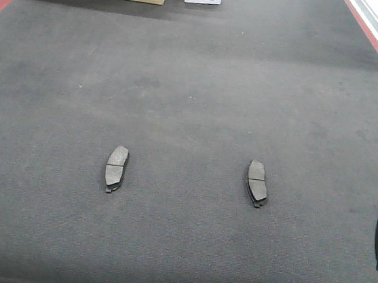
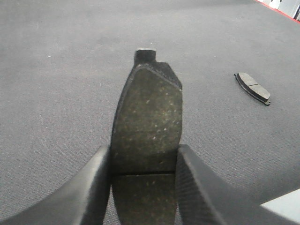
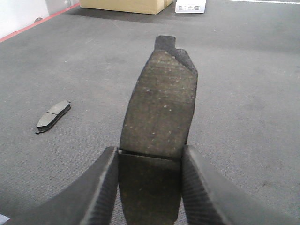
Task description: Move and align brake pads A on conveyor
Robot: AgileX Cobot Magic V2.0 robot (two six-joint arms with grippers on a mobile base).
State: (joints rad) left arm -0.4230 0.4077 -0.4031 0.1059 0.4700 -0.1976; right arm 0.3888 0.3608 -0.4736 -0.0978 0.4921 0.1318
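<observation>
Evidently, we pinch one brake pad [image 2: 146,136] between the jaws of our left gripper [image 2: 144,187] and another pad [image 3: 159,112] between those of our right gripper [image 3: 150,187], each held by its long edges, probably so it can be set down square. Beyond the jaws, two pads [image 1: 116,167] [image 1: 257,182] lie on the conveyor [image 1: 196,74], well apart.

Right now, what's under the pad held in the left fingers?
Conveyor belt shows around the held pad; another pad lies off to its side. The patch directly beneath is covered by the pad and fingers.
</observation>
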